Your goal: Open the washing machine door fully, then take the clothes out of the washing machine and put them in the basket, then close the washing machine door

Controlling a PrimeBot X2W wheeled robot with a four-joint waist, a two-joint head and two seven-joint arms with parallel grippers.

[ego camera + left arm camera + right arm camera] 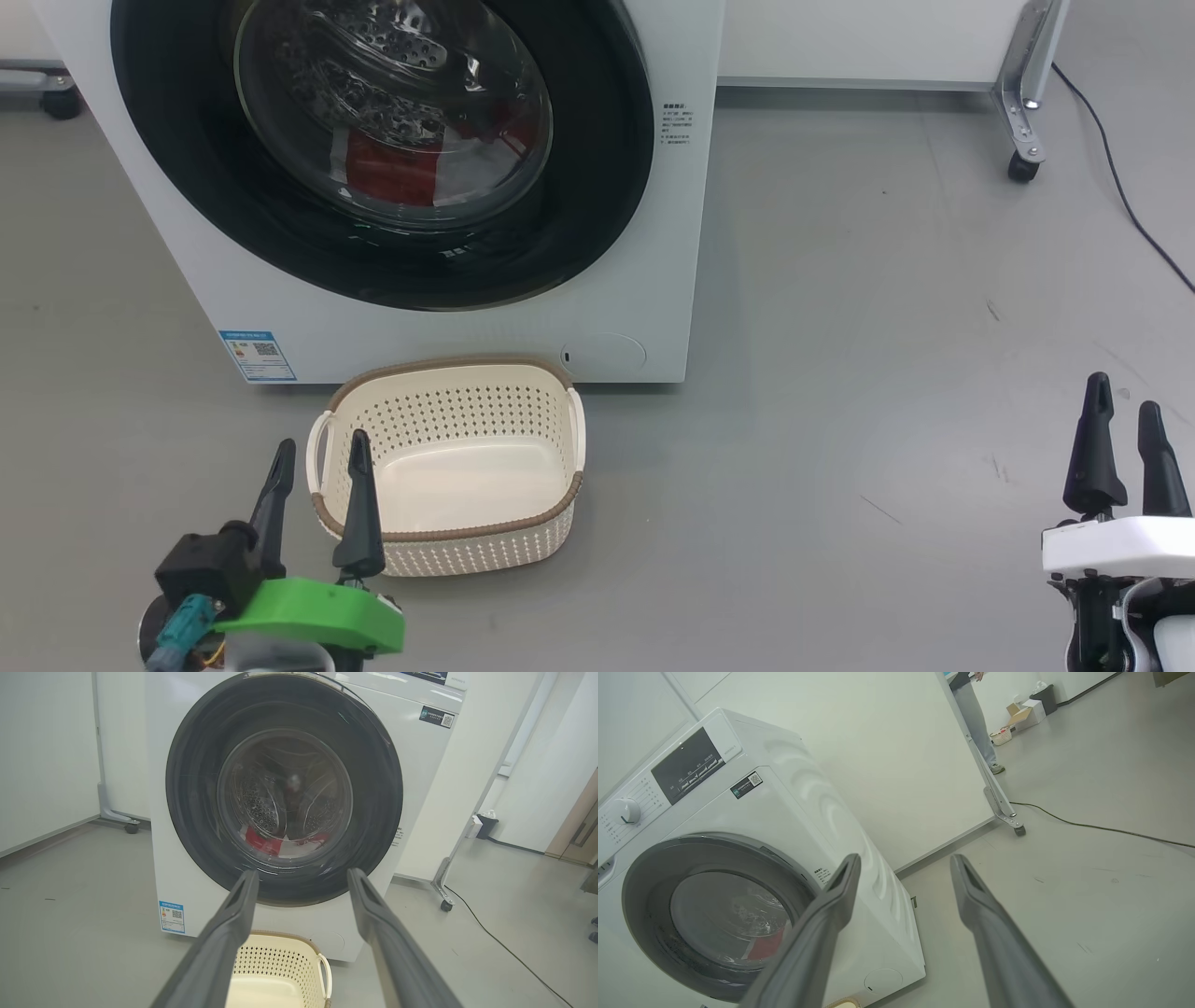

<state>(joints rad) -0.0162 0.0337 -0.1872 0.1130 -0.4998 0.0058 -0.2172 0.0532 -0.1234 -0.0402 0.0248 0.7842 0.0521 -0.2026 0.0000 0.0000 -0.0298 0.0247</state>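
The door (597,168) is shut on the washer (448,327), and through it we see the clothes (392,173) heaped low in the drum (373,56). The basket (485,551) sits empty on the floor (840,373), just in front of the washer and below the door. Our left hand (322,441) hovers over the basket's left edge; our right hand (1124,393) hangs well off to the right above the floor. Both have their 2 fingers spread wide and hold nothing.

The first risk, as we judge it, is the door. Its rim is glossy, and we cannot make out a handle or tell which side is hinged, so a finger could slide off, or pull at the wrong side and strain the latch. If the door stops partway, it blocks an arm reaching into the drum.

The left hand is so near the basket that a careless lift could nudge it; it looks light and would skid away from the opening. The clothes are soft and look much less bulky than the basket, so a loose pinch may drop 1 piece on the floor, or leave a fold hanging out of the opening, where the closing door would trap it.
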